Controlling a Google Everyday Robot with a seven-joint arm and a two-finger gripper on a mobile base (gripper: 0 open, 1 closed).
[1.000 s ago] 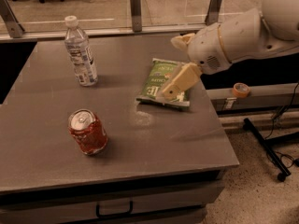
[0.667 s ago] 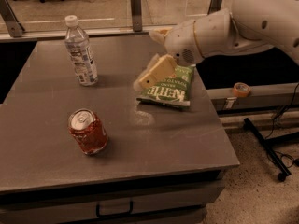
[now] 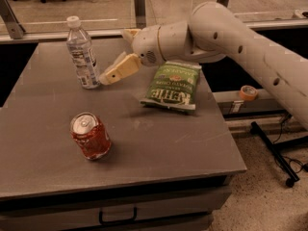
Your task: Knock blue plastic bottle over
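Upper left of frame, near back edge of desk [image 3: 43,143]: blue plastic bottle [image 3: 83,57], upright. Just right of it, nearly touching: hand [image 3: 108,76], grasping nothing, fully open. Open room left of bottle.

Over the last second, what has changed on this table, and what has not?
The gripper swept left across the table, from above the chip bag to the lower side of the blue plastic bottle; whether it touches is unclear. Nothing was grasped or released. The bottle still stands upright, and the red soda can and chip bag have not moved.
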